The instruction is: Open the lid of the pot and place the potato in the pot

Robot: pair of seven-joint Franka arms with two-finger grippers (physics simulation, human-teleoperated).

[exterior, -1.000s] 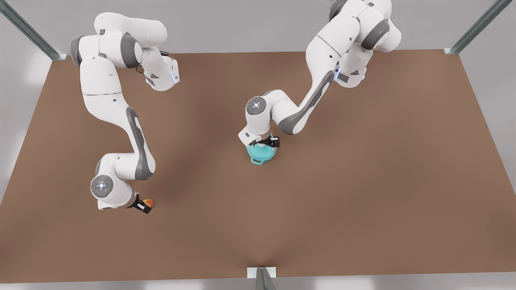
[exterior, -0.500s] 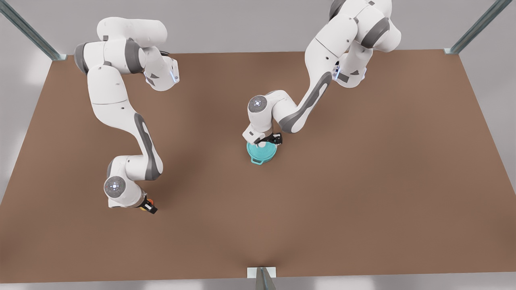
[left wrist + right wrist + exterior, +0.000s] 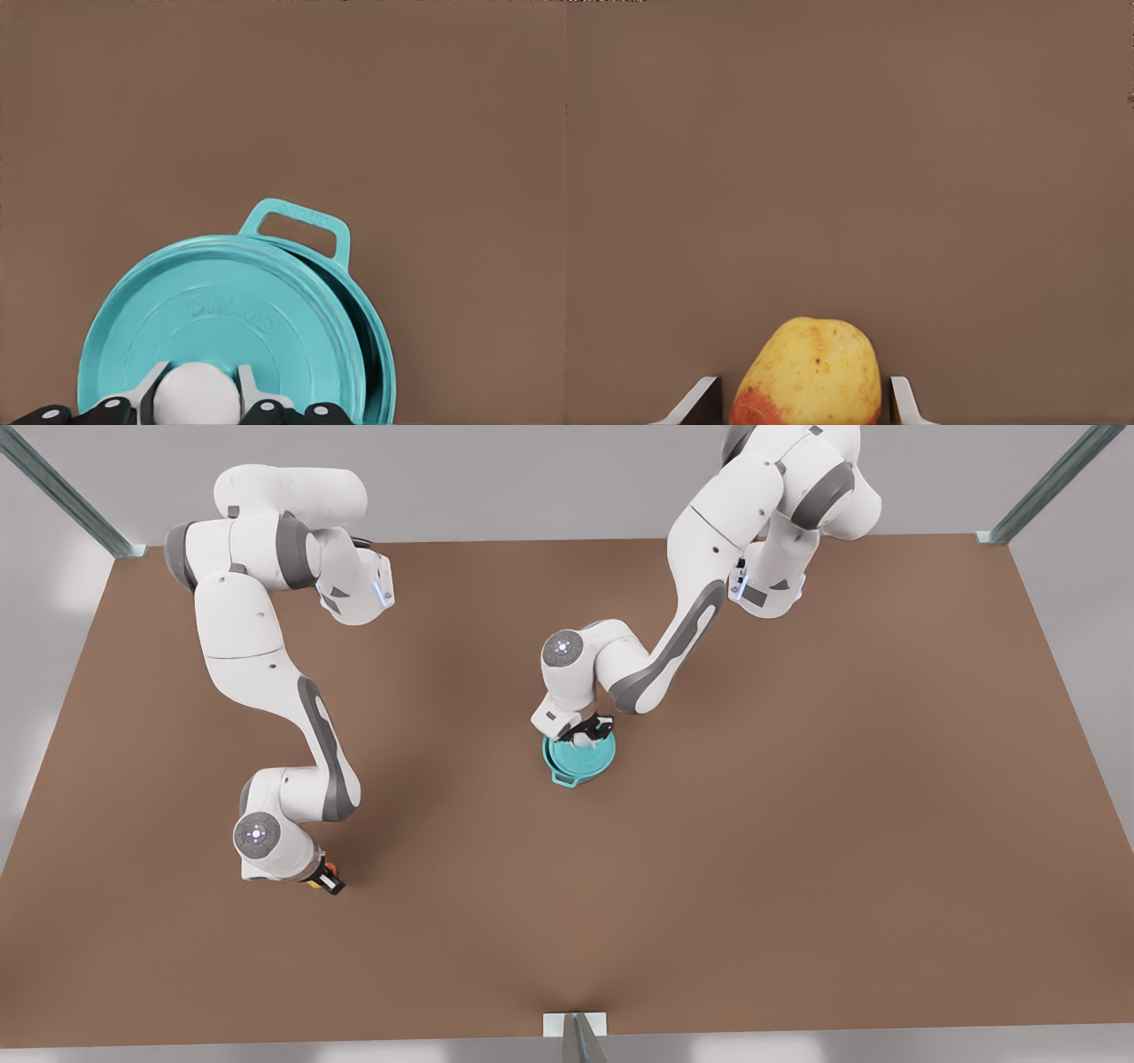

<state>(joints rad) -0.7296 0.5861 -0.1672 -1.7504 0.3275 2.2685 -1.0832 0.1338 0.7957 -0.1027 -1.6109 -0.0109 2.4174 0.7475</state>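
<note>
- My left gripper (image 3: pixel 195 400) pinches the white knob (image 3: pixel 196 395) of the pot lid (image 3: pixel 221 332) at the table's middle; the lid sits raised and shifted off the pot (image 3: pixel 376 354), a gap showing along one side.
- My right gripper (image 3: pixel 804 398), near the front view's left, straddles the potato (image 3: pixel 808 372) with fingers (image 3: pixel 902 400) spread either side, a gap visible on both; no grip yet, by my reading.
- The step in hand: lid removal. Next, I judge, the lid must be carried clear and the potato clamped and lifted.
- Plain brown tabletop (image 3: pixel 797 824), metal frame posts (image 3: pixel 1045 487) at the corners, grey walls beyond.
</note>
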